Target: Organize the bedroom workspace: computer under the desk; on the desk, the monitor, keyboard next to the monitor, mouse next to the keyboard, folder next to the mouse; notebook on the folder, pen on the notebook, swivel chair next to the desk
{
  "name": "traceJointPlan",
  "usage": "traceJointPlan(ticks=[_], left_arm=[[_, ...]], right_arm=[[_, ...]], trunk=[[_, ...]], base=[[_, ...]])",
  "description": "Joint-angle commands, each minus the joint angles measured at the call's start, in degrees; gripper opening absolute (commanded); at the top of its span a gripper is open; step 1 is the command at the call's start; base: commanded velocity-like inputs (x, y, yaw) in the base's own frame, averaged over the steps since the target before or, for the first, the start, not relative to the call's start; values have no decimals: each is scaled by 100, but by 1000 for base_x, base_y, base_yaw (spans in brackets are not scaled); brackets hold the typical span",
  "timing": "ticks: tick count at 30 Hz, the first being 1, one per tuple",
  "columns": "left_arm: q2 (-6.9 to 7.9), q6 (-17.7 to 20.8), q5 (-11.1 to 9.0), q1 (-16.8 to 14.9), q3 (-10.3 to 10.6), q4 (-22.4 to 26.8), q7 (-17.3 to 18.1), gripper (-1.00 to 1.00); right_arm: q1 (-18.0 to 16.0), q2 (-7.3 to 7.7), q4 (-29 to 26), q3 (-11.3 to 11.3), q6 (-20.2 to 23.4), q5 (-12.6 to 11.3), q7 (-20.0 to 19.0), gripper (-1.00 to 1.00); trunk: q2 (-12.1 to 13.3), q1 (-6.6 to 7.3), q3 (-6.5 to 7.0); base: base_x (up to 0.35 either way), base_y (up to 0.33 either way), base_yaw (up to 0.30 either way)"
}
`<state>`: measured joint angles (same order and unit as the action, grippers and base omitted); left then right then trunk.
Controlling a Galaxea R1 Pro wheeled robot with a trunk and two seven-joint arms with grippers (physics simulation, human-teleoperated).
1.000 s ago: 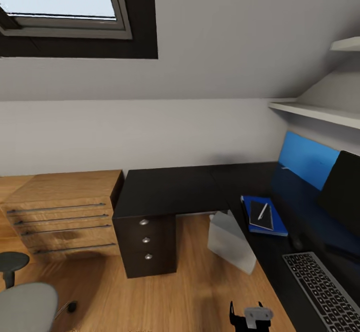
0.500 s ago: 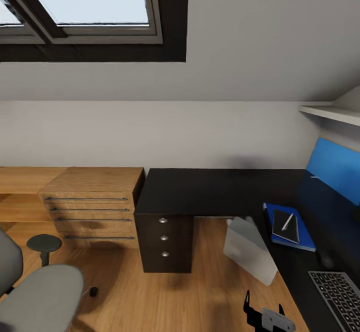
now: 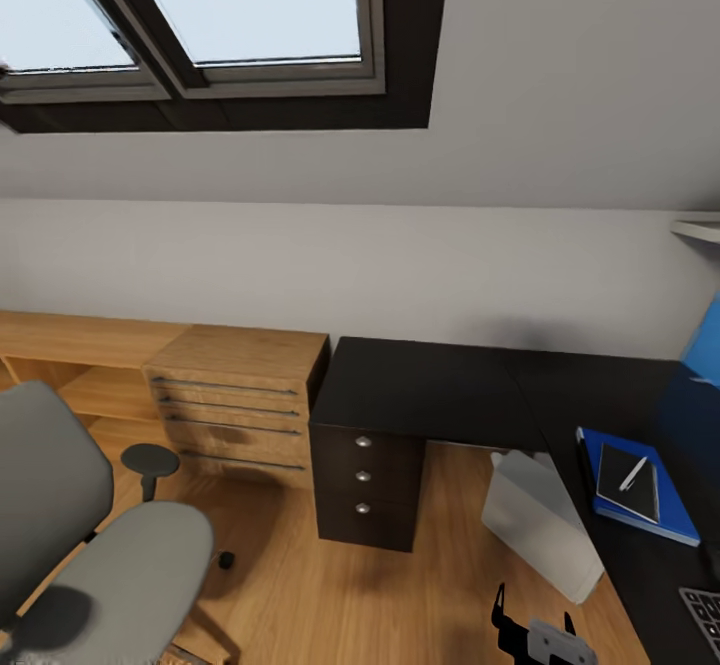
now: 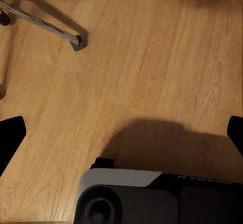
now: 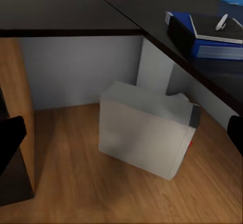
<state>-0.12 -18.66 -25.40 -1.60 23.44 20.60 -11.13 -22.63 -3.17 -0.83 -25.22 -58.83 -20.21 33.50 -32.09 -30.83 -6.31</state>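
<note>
Desk corner with stacked stationery.
We see the pen point(image 3: 632, 474) on the notebook point(image 3: 628, 482) on the folder point(image 3: 640, 500), tabletop point(image 3: 440, 385) at right; swivel chair point(image 3: 95, 545) lower left; both jaws wide open, empty.

Illumination is even and moderately bright, supplied by the skylight point(image 3: 230, 15) at 11 o'clock in the head view, which renders as washed-out pale blue. Soft shadows fall on the wooden floor point(image 3: 400, 595) beneath the desk point(image 3: 440, 385) and the swivel chair point(image 3: 90, 555). Rendering is sharp centrally, with slight stretching toward the edges. The black desk top shows faint reflections.
</note>
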Motion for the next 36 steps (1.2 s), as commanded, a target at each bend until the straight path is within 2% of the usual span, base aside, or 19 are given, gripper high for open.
traceJointPlan(ticks=[1, 12, 23, 36], left_arm=[[3, -22, -26, -7, 48, -3, -45, 100], [11, -24, -31, -7, 40, -3, -47, 100], [19, -30, -193, -7, 38, 5, -47, 100], [27, -40, -220, -7, 44, 6, -38, 100]], right_arm=[[-4, 0, 0, -51, -9, -27, 33, 100], [-4, 11, -4, -44, 12, -39, 25, 100], [-4, 18, -5, -44, 12, -49, 32, 100], [-4, 26, 0, -46, 12, -36, 28, 100]], trunk=[[33, 20, 8], [474, 262, 165], [915, 504, 283], [917, 505, 186]], base=[[0, 0, 285], [0, 0, 245], [0, 0, 171], [0, 0, 156]])
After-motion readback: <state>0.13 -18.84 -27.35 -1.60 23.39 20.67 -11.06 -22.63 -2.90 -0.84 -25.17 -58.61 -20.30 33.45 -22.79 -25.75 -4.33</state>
